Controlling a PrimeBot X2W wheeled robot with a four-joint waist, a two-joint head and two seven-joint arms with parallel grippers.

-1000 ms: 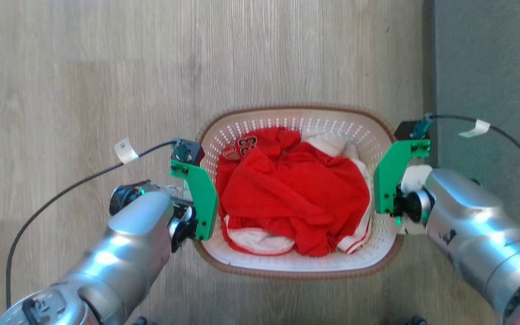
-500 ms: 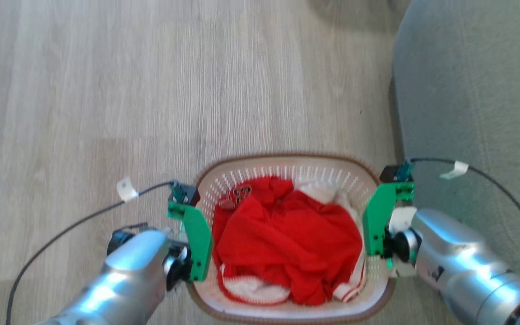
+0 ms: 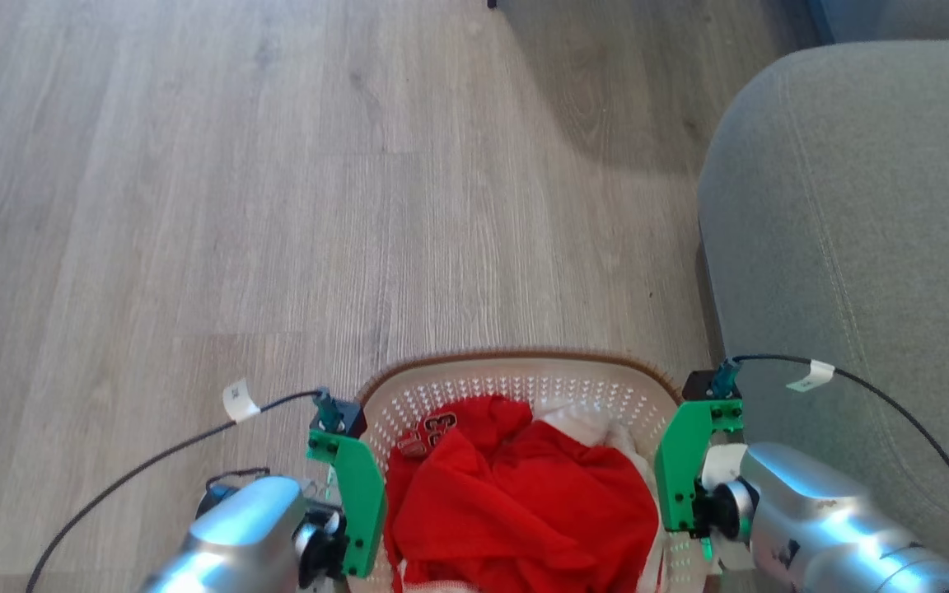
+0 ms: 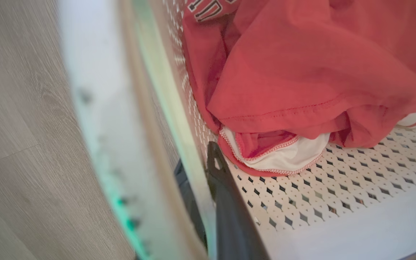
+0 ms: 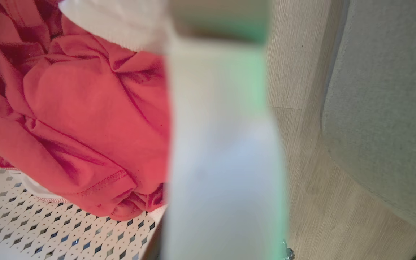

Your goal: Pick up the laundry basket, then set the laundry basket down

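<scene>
The laundry basket [image 3: 516,366], white and perforated with a brown woven-look rim, sits at the bottom middle of the head view, with red clothes [image 3: 516,502] and some white cloth inside. My left gripper [image 3: 357,504] clamps its left side and my right gripper [image 3: 679,487] its right side, each under a green bracket. In the left wrist view the left gripper [image 4: 198,160] straddles the basket wall [image 4: 164,108], one dark finger [image 4: 226,202] inside by the red clothes [image 4: 302,72]. The blurred bracket covers the right gripper's fingers in the right wrist view.
A grey upholstered sofa [image 3: 853,247] stands close on the right, almost touching my right arm, and also shows as the sofa [image 5: 385,90] in the right wrist view. Pale wood floor [image 3: 277,206] stretches ahead and to the left. Black cables [image 3: 137,465] with white tags trail from both wrists.
The whole head picture has shifted: basket and both grippers now sit lower in it, with more floor and sofa above. Both grippers keep their hold on the basket's sides.
</scene>
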